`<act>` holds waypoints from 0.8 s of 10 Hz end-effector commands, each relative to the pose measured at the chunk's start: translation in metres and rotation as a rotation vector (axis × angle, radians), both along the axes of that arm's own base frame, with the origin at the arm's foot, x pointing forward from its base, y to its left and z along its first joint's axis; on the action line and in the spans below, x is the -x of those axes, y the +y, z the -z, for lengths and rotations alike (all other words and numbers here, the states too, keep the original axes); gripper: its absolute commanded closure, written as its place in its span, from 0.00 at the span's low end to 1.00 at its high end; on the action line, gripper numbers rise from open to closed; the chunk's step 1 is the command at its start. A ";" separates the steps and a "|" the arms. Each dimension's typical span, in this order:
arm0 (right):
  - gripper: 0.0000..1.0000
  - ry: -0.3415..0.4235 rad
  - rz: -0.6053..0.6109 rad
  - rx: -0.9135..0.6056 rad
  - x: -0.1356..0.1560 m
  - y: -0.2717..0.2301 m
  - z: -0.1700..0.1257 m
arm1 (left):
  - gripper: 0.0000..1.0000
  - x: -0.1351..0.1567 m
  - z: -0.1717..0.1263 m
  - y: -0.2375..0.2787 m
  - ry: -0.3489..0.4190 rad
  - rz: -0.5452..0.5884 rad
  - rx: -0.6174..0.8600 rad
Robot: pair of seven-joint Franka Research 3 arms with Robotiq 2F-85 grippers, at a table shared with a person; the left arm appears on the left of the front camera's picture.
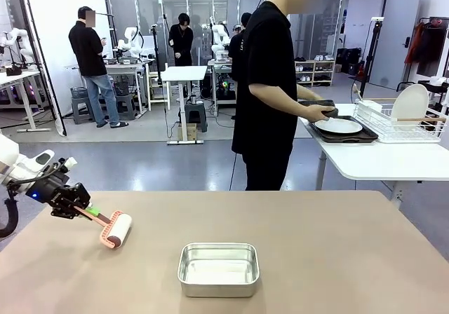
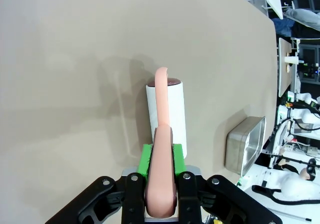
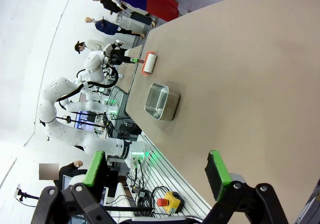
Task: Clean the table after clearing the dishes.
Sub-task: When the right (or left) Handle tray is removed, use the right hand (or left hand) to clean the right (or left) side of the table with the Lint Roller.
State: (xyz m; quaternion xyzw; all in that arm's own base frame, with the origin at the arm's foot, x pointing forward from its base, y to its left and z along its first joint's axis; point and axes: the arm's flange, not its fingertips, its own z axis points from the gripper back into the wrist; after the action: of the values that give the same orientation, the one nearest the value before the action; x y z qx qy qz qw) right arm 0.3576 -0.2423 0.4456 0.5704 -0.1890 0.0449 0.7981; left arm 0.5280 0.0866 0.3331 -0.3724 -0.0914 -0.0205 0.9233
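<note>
Dishes are looking cleared: the person [image 1: 270,97] at upper centre of the front view is holding a dark item over a dark tray with a white plate [image 1: 338,126] on the white side table [image 1: 379,161] at right, next to a dish rack [image 1: 400,121]. I'm not seeing any plates on the big beige table [image 1: 316,244] filling the lower frame.

My left gripper [image 1: 72,207], lower left in the front view, is clamping shut on the pink handle of a lint roller [image 1: 116,230]; its white roll is sitting at or just above the tabletop, contact hard to tell. In the left wrist view the lint roller [image 2: 166,114] is running up the middle from my left gripper [image 2: 161,184].

My right gripper [image 3: 155,176] is hanging with jaws wide apart, holding nothing, at the bottom of its own view.

A steel pan [image 1: 218,269] is sitting bottom centre, so I'm judging the wiping itself as mostly left to do.
</note>
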 end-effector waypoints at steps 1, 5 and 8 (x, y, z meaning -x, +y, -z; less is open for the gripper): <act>0.00 0.001 0.009 0.005 0.002 0.003 -0.003 | 0.79 -0.007 0.024 0.027 -0.052 0.000 -0.080; 0.00 0.001 0.009 0.005 0.002 0.003 -0.003 | 0.79 -0.002 0.023 0.072 -0.087 0.005 -0.112; 0.00 0.001 0.009 0.005 0.002 0.003 -0.003 | 0.79 0.002 0.022 0.111 -0.122 0.007 -0.207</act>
State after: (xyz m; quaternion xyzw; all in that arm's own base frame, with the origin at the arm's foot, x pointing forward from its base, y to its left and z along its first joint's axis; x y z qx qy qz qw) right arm 0.3576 -0.2424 0.4456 0.5704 -0.1890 0.0449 0.7981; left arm 0.5194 0.1758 0.3396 -0.3436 -0.1254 -0.0417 0.9298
